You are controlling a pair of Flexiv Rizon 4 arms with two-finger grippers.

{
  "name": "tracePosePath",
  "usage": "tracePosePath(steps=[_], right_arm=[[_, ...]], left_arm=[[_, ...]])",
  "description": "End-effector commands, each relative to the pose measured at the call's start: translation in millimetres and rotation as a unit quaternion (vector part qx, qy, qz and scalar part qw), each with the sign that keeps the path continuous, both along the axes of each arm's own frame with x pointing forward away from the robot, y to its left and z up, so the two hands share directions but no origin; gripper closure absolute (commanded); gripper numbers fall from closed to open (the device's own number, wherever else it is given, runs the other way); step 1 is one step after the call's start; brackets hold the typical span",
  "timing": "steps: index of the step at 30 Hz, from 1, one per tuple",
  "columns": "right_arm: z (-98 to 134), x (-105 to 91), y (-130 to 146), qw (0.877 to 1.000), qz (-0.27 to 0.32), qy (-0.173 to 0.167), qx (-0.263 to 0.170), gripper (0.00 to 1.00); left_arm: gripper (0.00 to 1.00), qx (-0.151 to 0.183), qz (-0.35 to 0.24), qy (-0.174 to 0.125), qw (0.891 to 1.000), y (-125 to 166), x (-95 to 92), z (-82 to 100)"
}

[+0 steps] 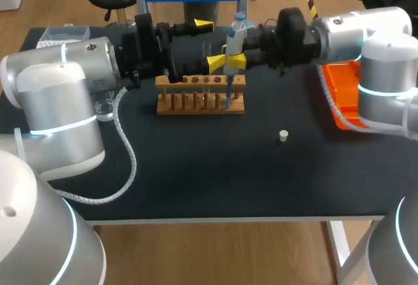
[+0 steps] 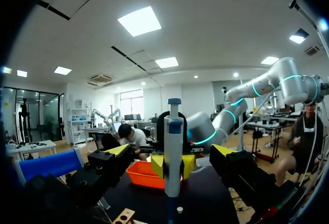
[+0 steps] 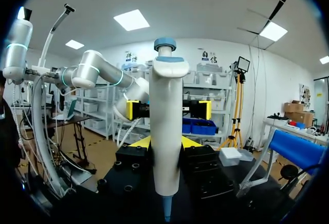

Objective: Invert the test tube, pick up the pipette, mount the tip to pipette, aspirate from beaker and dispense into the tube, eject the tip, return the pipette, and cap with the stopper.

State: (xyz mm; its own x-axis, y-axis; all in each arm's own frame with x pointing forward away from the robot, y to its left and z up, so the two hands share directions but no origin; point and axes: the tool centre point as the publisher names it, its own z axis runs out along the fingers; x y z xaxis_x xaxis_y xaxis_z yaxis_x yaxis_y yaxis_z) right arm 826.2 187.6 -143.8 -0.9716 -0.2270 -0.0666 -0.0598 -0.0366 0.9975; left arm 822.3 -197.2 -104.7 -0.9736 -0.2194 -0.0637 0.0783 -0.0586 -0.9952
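Observation:
The white pipette point(image 1: 236, 33) with a blue cap stands upright above the wooden tube rack point(image 1: 200, 95), and my right gripper point(image 1: 235, 58) is shut on its body. Its blue tip point(image 1: 227, 100) hangs down at the rack's right end. My left gripper point(image 1: 210, 43) stands open just left of the pipette, its fingers wide apart and clear of it. In the left wrist view the pipette point(image 2: 173, 147) rises between my spread fingers point(image 2: 223, 149). In the right wrist view the pipette point(image 3: 167, 126) sits clamped between my yellow fingertips point(image 3: 140, 143). The small white stopper point(image 1: 283, 135) lies on the mat.
An orange tray point(image 1: 343, 95) sits at the table's right edge under my right arm. A glass beaker point(image 1: 104, 108) stands by my left arm, and a tip box point(image 1: 62, 34) lies at the back left.

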Motion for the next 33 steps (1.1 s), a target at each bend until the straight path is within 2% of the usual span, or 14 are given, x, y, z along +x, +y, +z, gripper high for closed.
tracePosePath(steps=[1, 13, 18, 33], right_arm=[[2.6, 5.4, -25.3, 1.0, 0.005, -0.001, -0.001, 1.0], [6.2, 22.1, -80.4, 1.0, -0.006, -0.02, -0.014, 1.0], [9.2, 23.0, -96.0, 1.0, -0.007, -0.026, -0.014, 1.0], [10.4, 22.4, -99.9, 1.0, -0.005, -0.025, -0.008, 1.0]], left_arm=[[0.0, -0.001, 0.001, -0.001, 1.0, -0.7, 0.0, -0.5], [0.0, -0.001, 0.001, -0.001, 1.0, -0.7, 0.0, -0.5], [0.0, -0.001, 0.001, -0.001, 1.0, -0.7, 0.0, -0.5], [0.0, -0.001, 0.001, -0.001, 1.0, -0.7, 0.0, -0.5]])
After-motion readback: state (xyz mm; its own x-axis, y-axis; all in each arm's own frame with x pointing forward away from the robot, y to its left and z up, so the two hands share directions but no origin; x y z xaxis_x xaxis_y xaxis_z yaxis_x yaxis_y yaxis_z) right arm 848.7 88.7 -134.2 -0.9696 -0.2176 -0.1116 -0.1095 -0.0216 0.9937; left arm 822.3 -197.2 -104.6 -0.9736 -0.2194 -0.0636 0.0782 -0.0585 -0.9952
